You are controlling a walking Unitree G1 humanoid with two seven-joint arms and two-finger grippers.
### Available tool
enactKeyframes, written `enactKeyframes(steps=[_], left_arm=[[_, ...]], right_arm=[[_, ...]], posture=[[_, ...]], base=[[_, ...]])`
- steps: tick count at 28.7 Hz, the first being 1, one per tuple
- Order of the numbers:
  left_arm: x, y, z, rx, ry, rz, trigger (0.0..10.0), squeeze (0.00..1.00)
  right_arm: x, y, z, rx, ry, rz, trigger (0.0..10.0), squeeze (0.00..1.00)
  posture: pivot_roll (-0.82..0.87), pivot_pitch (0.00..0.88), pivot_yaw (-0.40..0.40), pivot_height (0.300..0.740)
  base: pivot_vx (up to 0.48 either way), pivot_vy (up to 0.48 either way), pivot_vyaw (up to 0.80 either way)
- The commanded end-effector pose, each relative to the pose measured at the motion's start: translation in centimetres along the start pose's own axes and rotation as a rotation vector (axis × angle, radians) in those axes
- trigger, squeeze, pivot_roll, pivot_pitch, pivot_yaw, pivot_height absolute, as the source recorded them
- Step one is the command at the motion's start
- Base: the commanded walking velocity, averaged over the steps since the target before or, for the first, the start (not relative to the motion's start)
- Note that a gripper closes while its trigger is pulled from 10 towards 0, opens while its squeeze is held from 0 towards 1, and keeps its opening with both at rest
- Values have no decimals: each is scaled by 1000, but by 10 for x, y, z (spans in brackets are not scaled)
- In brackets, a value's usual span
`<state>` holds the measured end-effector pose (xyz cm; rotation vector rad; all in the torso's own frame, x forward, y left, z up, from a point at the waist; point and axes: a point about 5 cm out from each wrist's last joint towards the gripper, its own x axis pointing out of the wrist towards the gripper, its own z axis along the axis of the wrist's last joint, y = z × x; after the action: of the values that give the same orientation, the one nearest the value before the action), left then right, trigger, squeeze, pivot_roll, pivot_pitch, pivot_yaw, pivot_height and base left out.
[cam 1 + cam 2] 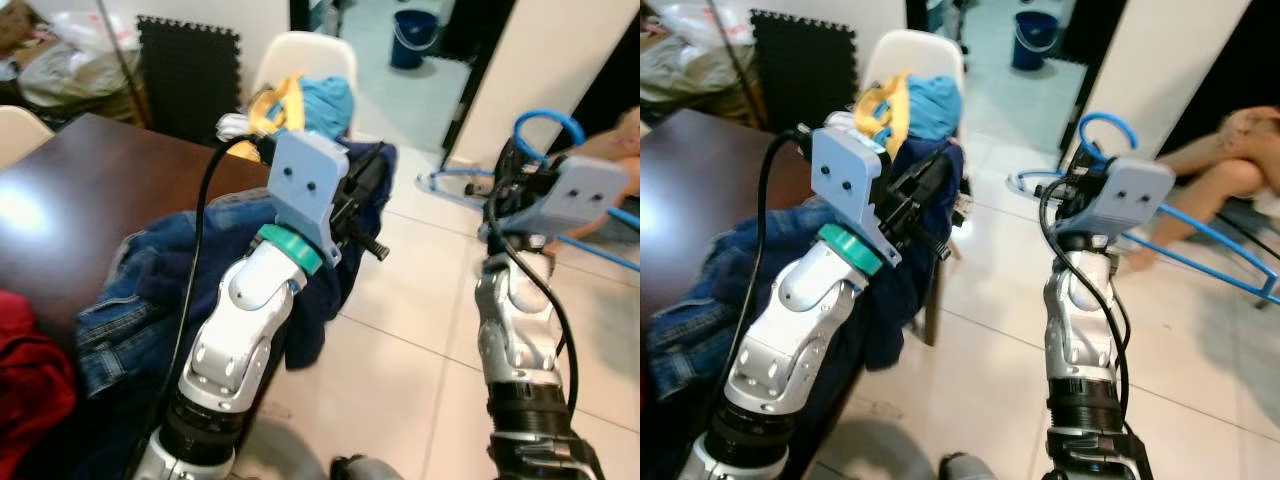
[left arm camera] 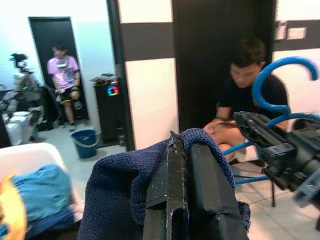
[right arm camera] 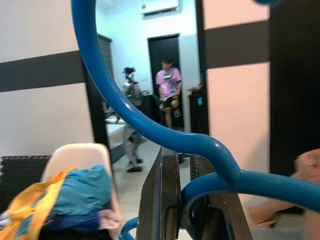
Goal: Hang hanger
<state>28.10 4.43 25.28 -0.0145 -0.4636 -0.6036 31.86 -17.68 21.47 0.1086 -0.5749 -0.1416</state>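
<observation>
Hanger, blue, sits pinched at its neck between our right gripper's fingers, held over the tiled floor to the right of the white chair. Our left gripper has its fingers pressed together on navy cloth just in front of that chair, beside the dark surface draped with jeans.
</observation>
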Motion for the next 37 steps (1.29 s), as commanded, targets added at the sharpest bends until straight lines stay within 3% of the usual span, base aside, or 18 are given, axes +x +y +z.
enactKeyframes(steps=[1, 9, 18, 25, 37], left_arm=[[1, 4, 1, 21, -6, 27, 10000, 0], [-1, 17, -2, 41, 34, 114, 10000, 0], [-1, 27, -5, -18, 72, 212, 10000, 0], [-5, 36, -7, 0, 83, 265, 10000, 0], [-5, 38, -5, 58, 75, 249, 10000, 0]], right_arm=[[0, 3, -1, -6, 12, 21, 10000, 0], [0, 5, -2, -8, 23, 41, 10000, 0], [0, 6, -4, -16, 43, 62, 10000, 0], [-4, 10, -8, -16, 70, 86, 10000, 0], [-11, 21, -15, 8, 100, 110, 10000, 0]], posture=[[81, 0, 28, 740], [84, 2, 20, 740], [73, 10, 10, 740], [71, 16, 4, 740], [61, 22, 10, 740]], base=[[0, 0, -800], [0, 0, -800], [0, 0, -800], [0, 0, -800], [0, 0, -800]])
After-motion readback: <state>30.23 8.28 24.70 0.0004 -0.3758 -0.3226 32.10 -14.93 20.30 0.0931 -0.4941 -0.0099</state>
